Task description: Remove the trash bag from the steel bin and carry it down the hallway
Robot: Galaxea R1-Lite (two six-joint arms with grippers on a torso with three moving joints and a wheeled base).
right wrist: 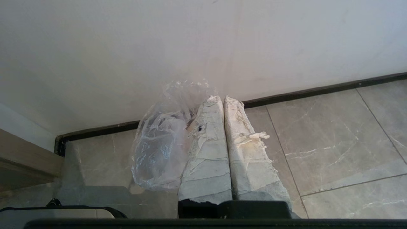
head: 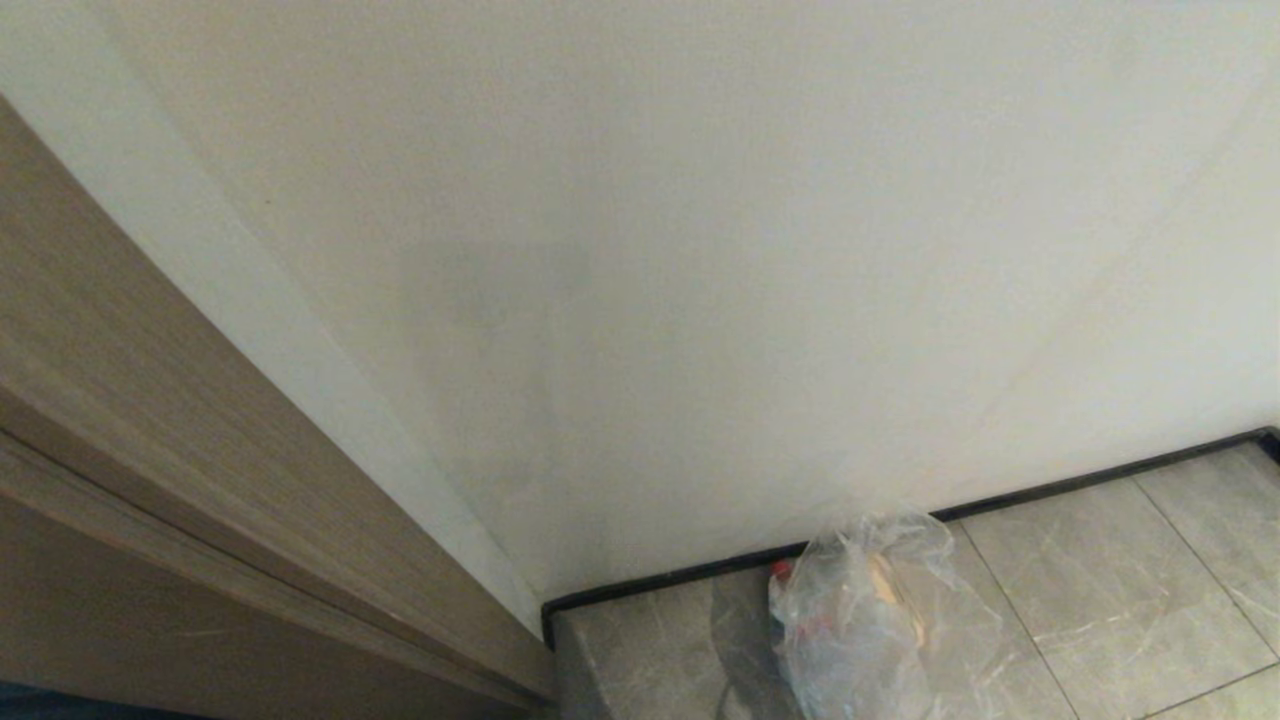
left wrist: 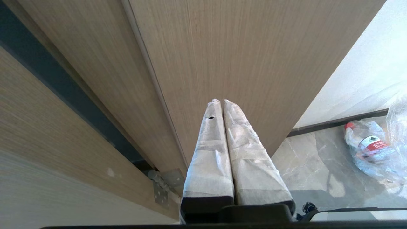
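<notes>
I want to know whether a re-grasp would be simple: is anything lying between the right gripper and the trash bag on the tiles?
Nothing visible does. The trash bag lies on the grey floor tiles against the white wall, right beside the right gripper, whose jaws are shut and empty. No object shows between them; only bare tile.

You are looking at a hallway floor [head: 1080,600] of large grey-beige marbled tiles, edged by a thin black baseboard [head: 1100,480] below a white wall. The clear, crinkled trash bag [right wrist: 160,152] lies directly on the tiles, near the baseboard, just beside your right claw [right wrist: 222,99], on the side toward the wooden door frame [head: 150,480].
</notes>
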